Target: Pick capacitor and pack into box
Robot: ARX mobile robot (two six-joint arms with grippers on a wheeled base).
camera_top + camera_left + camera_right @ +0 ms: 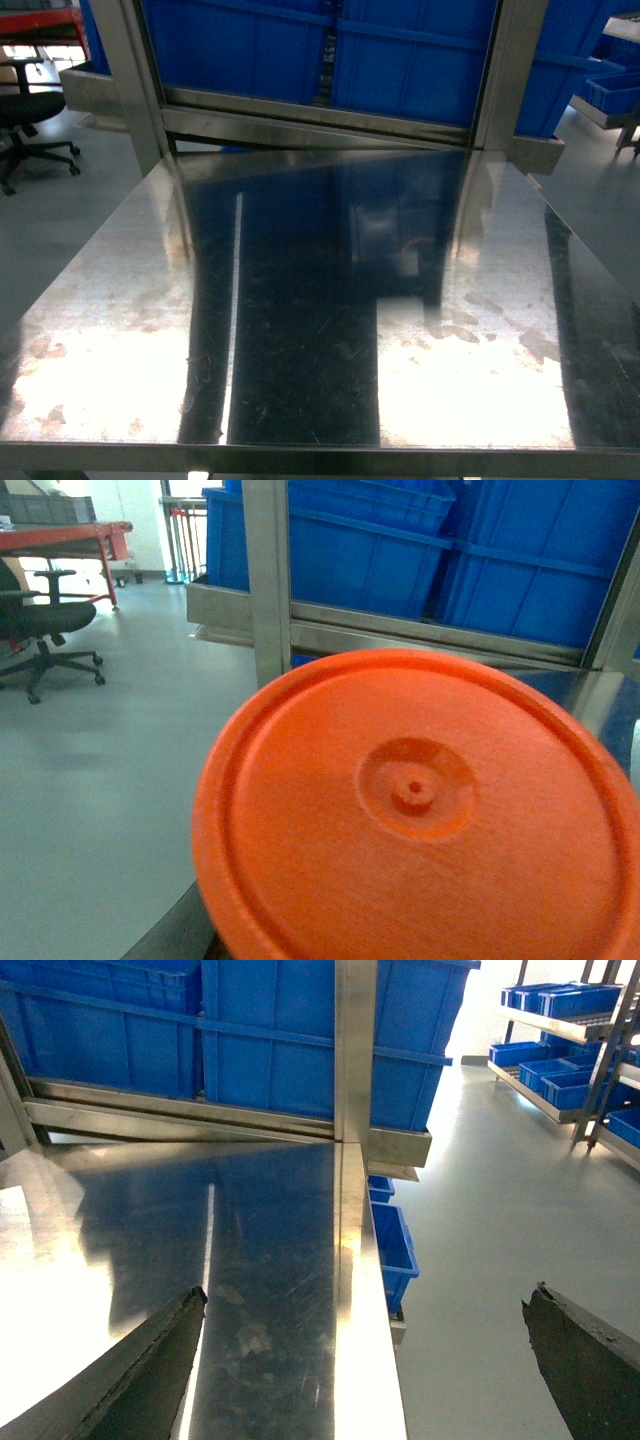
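Steel tabletop [300, 330] is filling the head view, shining with glare and carrying no box, no capacitor and neither arm. Nearest the left wrist camera, an orange disc [420, 810] with a raised rim and a small hub at its centre is blocking most of the frame; it is sitting just ahead of the lens, and the left gripper is holding it. The right gripper [370, 1360] is hanging released, its two dark fingertips [150, 1370] spread wide apart, one over the tabletop and the other out past the table's right edge above the grey floor [480, 1260], probably parked there so the work area is staying free. Farther ahead of both tools, steel uprights are framing blue crates [400, 50] stacked behind the table. Beyond the left tool, an office chair [45, 630] is standing on the floor. The pink box is not appearing in any view, but picking seems already begun.
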